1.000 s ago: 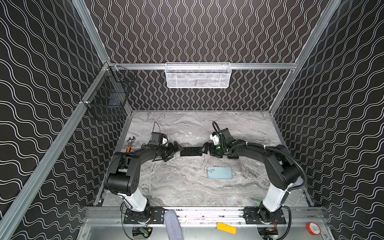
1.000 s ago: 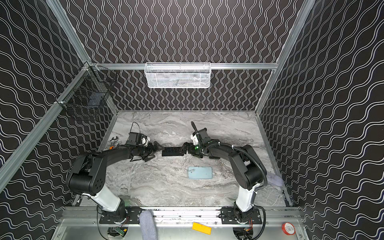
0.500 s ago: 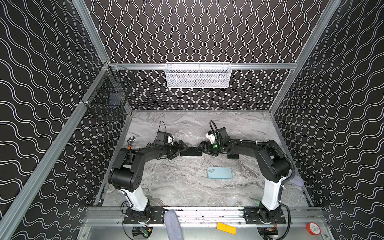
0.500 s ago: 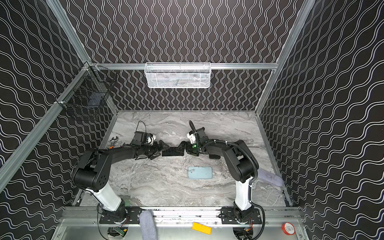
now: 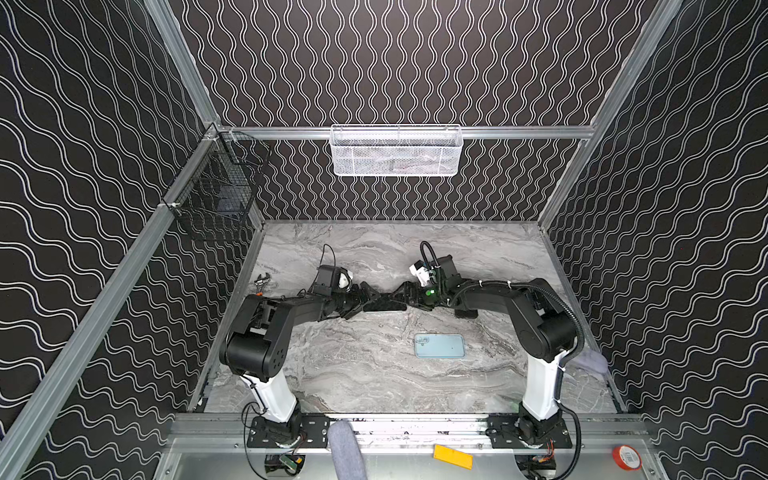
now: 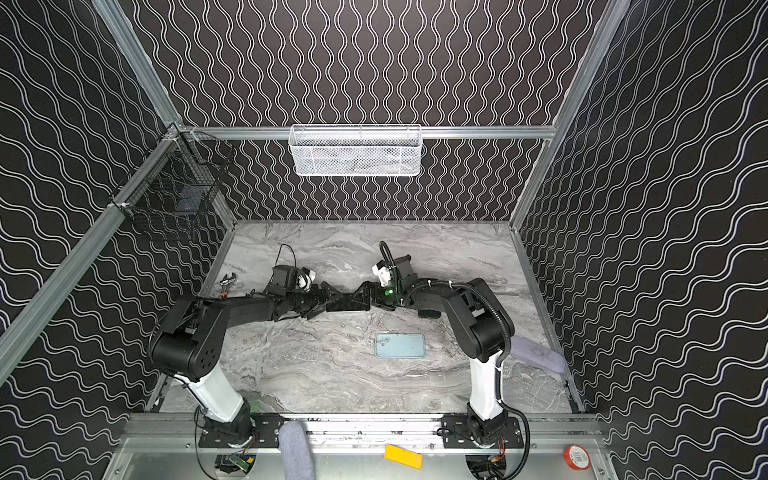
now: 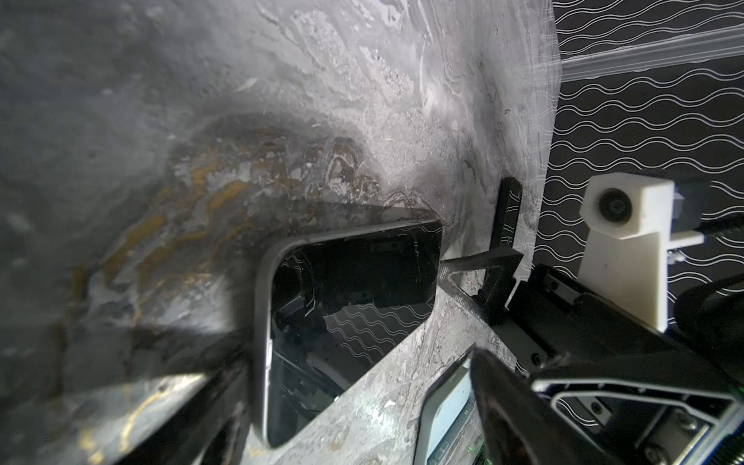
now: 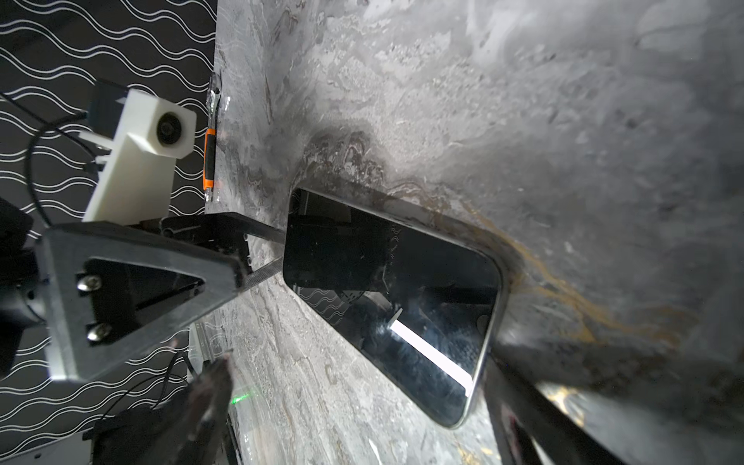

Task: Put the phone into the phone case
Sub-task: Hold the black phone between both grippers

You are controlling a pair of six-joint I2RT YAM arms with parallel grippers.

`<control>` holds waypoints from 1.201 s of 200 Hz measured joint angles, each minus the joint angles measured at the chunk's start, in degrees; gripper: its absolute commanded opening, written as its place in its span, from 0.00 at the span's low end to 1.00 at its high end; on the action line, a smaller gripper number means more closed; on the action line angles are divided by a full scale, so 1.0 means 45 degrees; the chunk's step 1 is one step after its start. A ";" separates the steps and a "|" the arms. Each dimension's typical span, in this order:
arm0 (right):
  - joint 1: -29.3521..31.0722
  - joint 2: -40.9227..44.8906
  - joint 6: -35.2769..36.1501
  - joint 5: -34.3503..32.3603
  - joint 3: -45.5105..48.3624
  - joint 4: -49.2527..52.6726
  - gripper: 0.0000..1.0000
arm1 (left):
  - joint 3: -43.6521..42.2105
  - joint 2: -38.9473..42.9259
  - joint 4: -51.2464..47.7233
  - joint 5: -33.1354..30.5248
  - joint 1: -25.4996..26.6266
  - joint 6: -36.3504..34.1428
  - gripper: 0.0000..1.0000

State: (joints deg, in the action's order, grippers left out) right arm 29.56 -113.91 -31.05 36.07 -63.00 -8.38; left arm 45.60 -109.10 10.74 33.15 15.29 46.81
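The phone (image 5: pixel 384 307) lies flat on the desk (image 5: pixel 374 374), merging with the black hands in both top views; the wrist views show its glossy screen facing up. The left hand (image 5: pixel 360 302) and right hand (image 5: pixel 409 297) stand spread wide at its opposite short ends, seemingly touching it. The pale blue phone case (image 5: pixel 439 345) lies apart nearer the front, whole only from above.
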 measured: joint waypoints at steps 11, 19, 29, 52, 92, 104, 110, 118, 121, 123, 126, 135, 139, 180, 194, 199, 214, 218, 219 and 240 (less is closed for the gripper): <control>0.0000 -0.0039 0.0000 0.0049 0.0010 -0.0107 0.99 | -0.0107 -0.0005 0.0243 0.0029 0.0015 0.0194 0.84; -0.0005 -0.0068 0.0000 0.0092 0.0024 -0.0214 0.99 | -0.0175 -0.0010 0.0403 0.0092 0.0015 0.0233 0.84; -0.0010 -0.0073 -0.0005 0.0107 0.0058 -0.0267 0.99 | -0.0267 -0.0015 0.0597 0.0136 0.0024 0.0321 0.82; -0.0024 -0.0083 -0.0010 0.0155 0.0112 -0.0374 0.99 | -0.0452 0.0039 0.0903 0.0185 0.0034 0.0554 0.80; -0.0058 -0.0097 -0.0058 0.0228 0.0175 -0.0520 0.99 | -0.0651 0.0223 0.0894 0.0219 0.0063 0.0646 0.66; -0.0078 -0.0107 -0.0102 0.0287 0.0194 -0.0573 0.99 | -0.0743 0.0330 0.0928 0.0257 0.0063 0.0733 0.63; -0.0078 -0.0112 -0.0121 0.0291 0.0209 -0.0602 0.99 | -0.0777 0.0364 0.0957 0.0267 0.0068 0.0840 0.62; -0.0078 -0.0121 -0.0141 0.0311 0.0228 -0.0665 0.99 | -0.0835 0.0398 0.1059 0.0321 0.0073 0.0850 0.61; -0.0083 -0.0126 -0.0141 0.0325 0.0233 -0.0685 0.99 | -0.0855 0.0413 0.1073 0.0345 0.0073 0.0850 0.61; -0.0083 -0.0131 -0.0146 0.0330 0.0233 -0.0709 0.99 | -0.0874 0.0423 0.1103 0.0350 0.0073 0.0855 0.61; -0.0083 -0.0136 -0.0146 0.0340 0.0243 -0.0729 0.99 | -0.0899 0.0442 0.1132 0.0355 0.0078 0.0865 0.61; -0.0083 -0.0141 -0.0146 0.0374 0.0257 -0.0777 0.99 | -0.0957 0.0505 0.1180 0.0398 0.0083 0.0889 0.61; -0.0087 -0.0141 -0.0151 0.0379 0.0272 -0.0801 0.99 | -0.0976 0.0529 0.1219 0.0423 0.0087 0.0899 0.61; -0.0087 -0.0141 -0.0151 0.0408 0.0335 -0.0933 0.99 | -0.1141 0.0797 0.1909 0.0539 0.0121 0.1219 0.55; -0.0092 -0.0141 -0.0151 0.0423 0.0335 -0.0933 0.99 | -0.1151 0.0821 0.2157 0.0578 0.0155 0.1243 0.53; -0.0092 -0.0146 -0.0151 0.0427 0.0335 -0.0937 0.99 | -0.1151 0.0826 0.2254 0.0593 0.0170 0.1268 0.51; -0.0097 -0.0146 -0.0155 0.0427 0.0340 -0.0952 0.99 | -0.1141 0.0860 0.2370 0.0641 0.0214 0.1292 0.48; -0.0097 -0.0146 -0.0160 0.0427 0.0340 -0.0952 0.99 | -0.1141 0.0860 0.2395 0.0641 0.0228 0.1311 0.46; -0.0097 -0.0146 -0.0165 0.0427 0.0340 -0.0952 0.99 | -0.1141 0.0860 0.2404 0.0641 0.0233 0.1311 0.46; -0.0102 -0.0146 -0.0189 0.0437 0.0340 -0.0957 0.99 | -0.1141 0.0860 0.2521 0.0685 0.0321 0.1384 0.43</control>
State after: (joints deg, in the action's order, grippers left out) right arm 29.10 -114.56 -31.90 38.04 -61.47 -12.69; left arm 40.47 -105.23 22.09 36.23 16.73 53.04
